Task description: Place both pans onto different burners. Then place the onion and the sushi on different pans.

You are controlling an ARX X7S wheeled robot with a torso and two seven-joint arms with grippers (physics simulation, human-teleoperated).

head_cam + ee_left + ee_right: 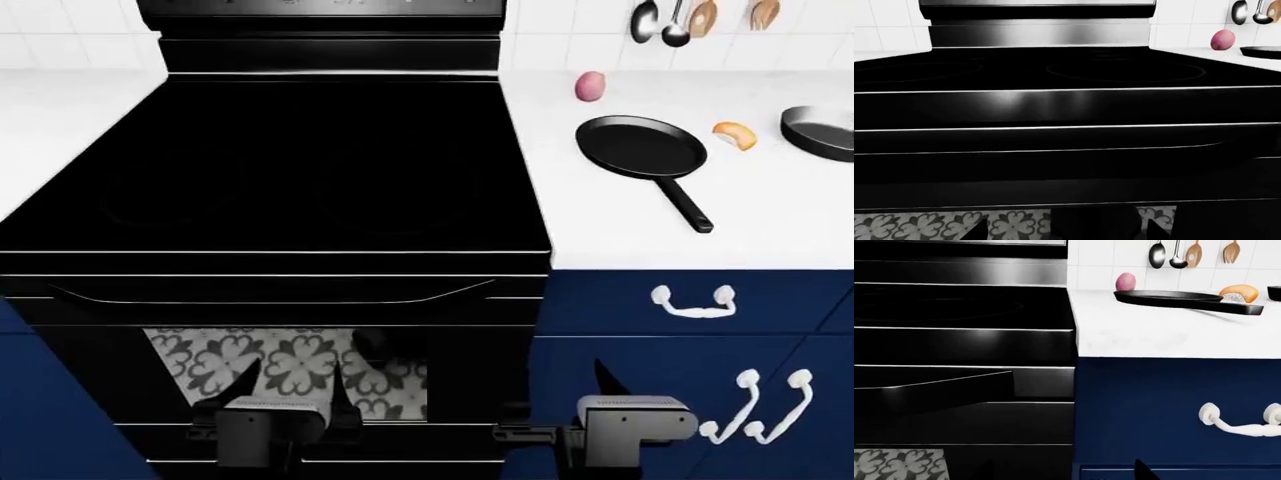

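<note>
**Stove bare; pans and food on table to its right**

Skillet (pixel 642 145) flat on white table (pixel 601 225), handle toward front edge; onion (pixel 590 86) behind it near the tiled wall; sushi (pixel 733 135) just right of skillet; steel pan (pixel 821 131) at far right, cut by the frame; stovetop (pixel 280 170) holds nothing. Left gripper (pixel 291 388) and right gripper (pixel 577 392) low before oven and blue cabinet, well below and apart from every item; both jaws apart, holding nothing. Both wrist views show a burner (pixel 1124 71) outline; right wrist view shows skillet edge-on, sushi behind. Open table in front of skillet.
</note>
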